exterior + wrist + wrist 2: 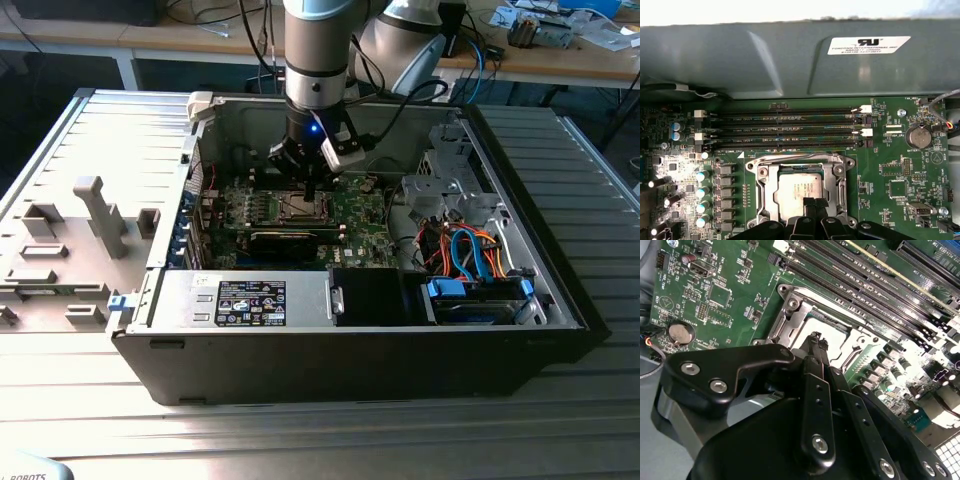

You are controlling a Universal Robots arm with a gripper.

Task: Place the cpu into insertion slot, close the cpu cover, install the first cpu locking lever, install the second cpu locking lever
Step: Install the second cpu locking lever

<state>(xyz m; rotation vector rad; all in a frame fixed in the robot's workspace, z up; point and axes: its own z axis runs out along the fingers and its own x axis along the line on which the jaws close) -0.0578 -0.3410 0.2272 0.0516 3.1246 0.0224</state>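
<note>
The cpu [801, 190] lies flat in the insertion slot [765, 192], its dull silver top showing through the cut-out of the cpu cover [800, 161], which appears to be folded down around it. The socket sits on the green motherboard [892, 165], just beside the row of long black memory slots [785, 127].

The pincer [813, 203] hovers right over the chip's near edge, its fingertips [815, 342] drawn narrow, almost together, with nothing between them.

What could go wrong, as I judge it: the tips are so close to the chip and frame that a slanted or heavy push could tilt the cpu in its seat or scrape the cover. Whether the locking levers are latched I cannot tell.

The first wrist view looks square down on the socket and shows the chip seated and the grey case wall [790, 60] beyond the memory slots. The second wrist view comes from behind the pincer, showing its black linkages and the coin cell battery [680, 333]. The exterior view takes in the open computer case [350, 350] on the slatted desk [90, 130], with the arm [315, 60] reaching down into it.
</note>
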